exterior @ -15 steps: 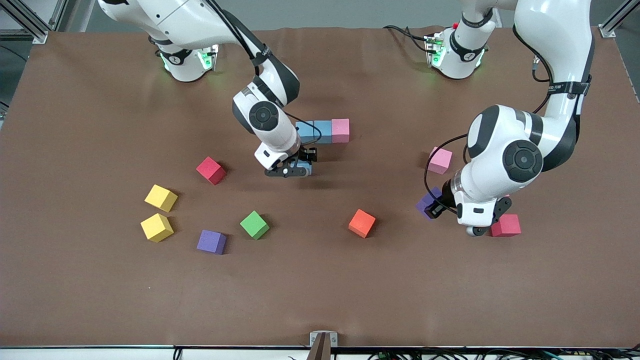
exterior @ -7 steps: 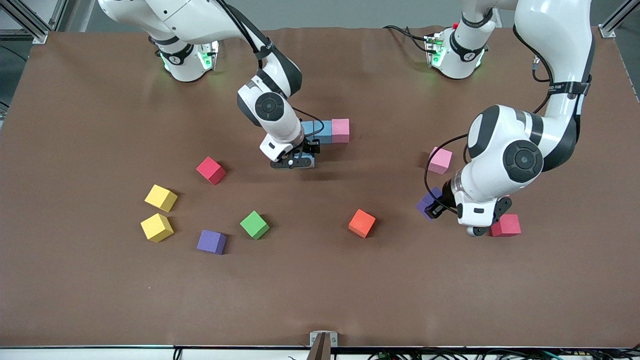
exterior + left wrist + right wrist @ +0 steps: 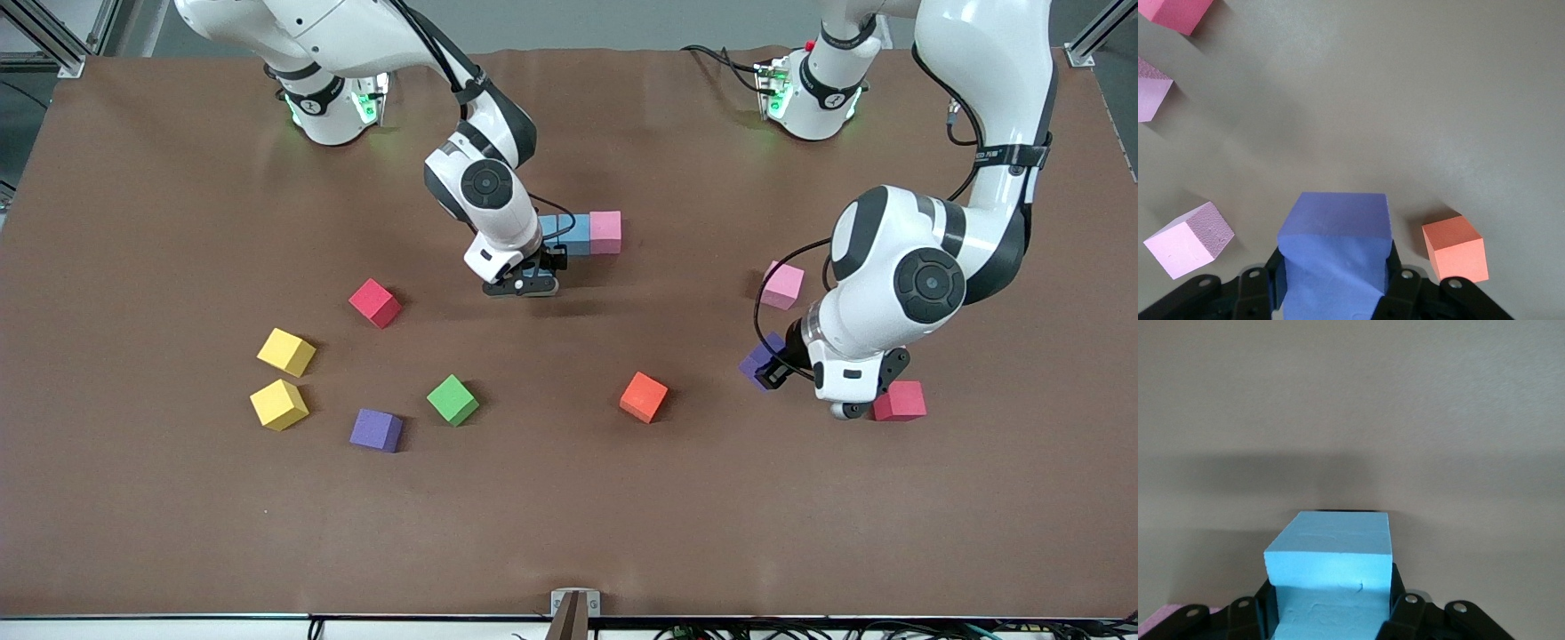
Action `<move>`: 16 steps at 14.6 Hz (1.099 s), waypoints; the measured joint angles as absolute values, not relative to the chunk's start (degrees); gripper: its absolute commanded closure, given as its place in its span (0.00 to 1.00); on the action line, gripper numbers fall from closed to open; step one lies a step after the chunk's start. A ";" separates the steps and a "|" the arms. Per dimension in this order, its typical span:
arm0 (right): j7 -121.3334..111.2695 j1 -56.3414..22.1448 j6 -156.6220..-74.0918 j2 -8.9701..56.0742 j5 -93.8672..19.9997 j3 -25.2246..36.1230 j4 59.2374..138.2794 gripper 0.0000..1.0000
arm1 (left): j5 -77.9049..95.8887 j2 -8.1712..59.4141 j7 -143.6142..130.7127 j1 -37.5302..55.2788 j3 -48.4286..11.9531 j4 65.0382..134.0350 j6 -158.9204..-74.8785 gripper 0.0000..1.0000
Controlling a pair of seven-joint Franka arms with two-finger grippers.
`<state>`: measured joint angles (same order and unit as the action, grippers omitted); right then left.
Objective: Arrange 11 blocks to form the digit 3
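The right hand, pinching a light blue block, should set it squarely just beside the blue-and-pink row mid-desk, while the waiting left hand grips a purple block.

The row of blocks is sitting mid-table, and the right gripper is hanging over the table at the row's right-arm end, clamping the carried block. Toward the right arm's end, a lone cube is lying. Nearer the camera than it, an outer cube is sitting just beside its neighbour. Running from there toward mid-table are a low cube, a middle cube and a central cube, all apart. Toward the left arm's end, the left gripper is gripping the gripped block, with a farther cube nearby and a nearer cube beside its wrist.
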<state>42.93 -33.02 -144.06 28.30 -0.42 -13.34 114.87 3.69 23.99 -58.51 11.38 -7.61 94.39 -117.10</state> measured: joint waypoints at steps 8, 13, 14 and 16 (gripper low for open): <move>44.72 -33.04 -145.29 28.30 0.63 -13.33 115.13 0.99 | 3.69 23.94 -61.00 11.44 -8.07 93.34 -117.13 0.99; 44.81 -33.50 -145.47 28.30 0.67 -13.38 115.52 0.99 | 3.69 23.94 -61.55 11.42 -8.12 93.34 -117.12 0.99; 44.99 -33.64 -145.48 28.30 0.68 -13.38 115.60 0.99 | 3.69 23.93 -61.66 11.42 -8.12 93.33 -117.12 0.99; 45.54 -33.75 -145.55 28.30 0.77 -13.38 115.73 0.99 | 3.69 23.93 -61.77 11.42 -8.12 93.32 -117.12 0.99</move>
